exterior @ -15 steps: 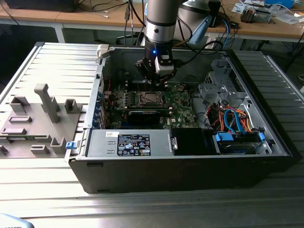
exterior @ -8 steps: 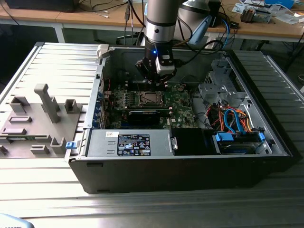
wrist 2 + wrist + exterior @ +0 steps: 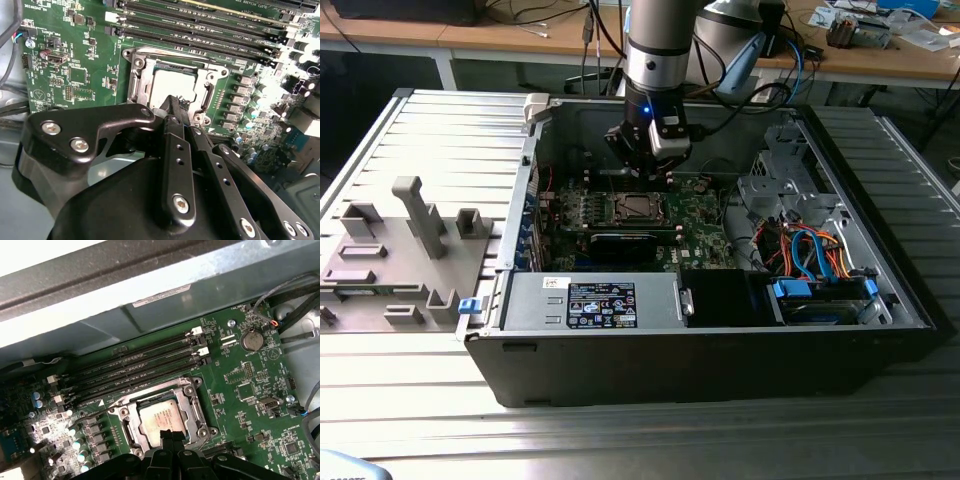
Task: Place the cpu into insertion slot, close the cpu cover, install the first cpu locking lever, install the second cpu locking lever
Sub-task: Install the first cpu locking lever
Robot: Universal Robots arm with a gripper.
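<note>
In the exterior view, an open computer case (image 3: 700, 330) is seen lying on a ribbed metal tabletop (image 3: 450, 130), with the robot arm (image 3: 660, 50) reaching down into it from the top centre of the frame. The claw (image 3: 645, 165) is held just above the green motherboard (image 3: 705, 215), over the upper edge of the insertion slot (image 3: 632, 208).

In both wrist views the cpu (image 3: 172, 85) (image 3: 159, 416) is shown seated in the insertion slot (image 3: 140, 67) (image 3: 192, 395), its dull silver top framed by the cpu cover (image 3: 210, 82) (image 3: 186, 426), which lies flat over it. The claw's fingers (image 3: 172, 117) (image 3: 170, 437) are pressed together, with nothing pinched between them, and their tip is placed at the edge of the chip, hiding part of the cover.

Long memory slots (image 3: 135, 367) run just beside the socket. A coin battery (image 3: 251, 340) is seen at the upper right of the first wrist view. In the exterior view, blue and orange cables (image 3: 815, 255) lie at the right of the case, and a grey fixture block (image 3: 395, 250) stands at the left.
</note>
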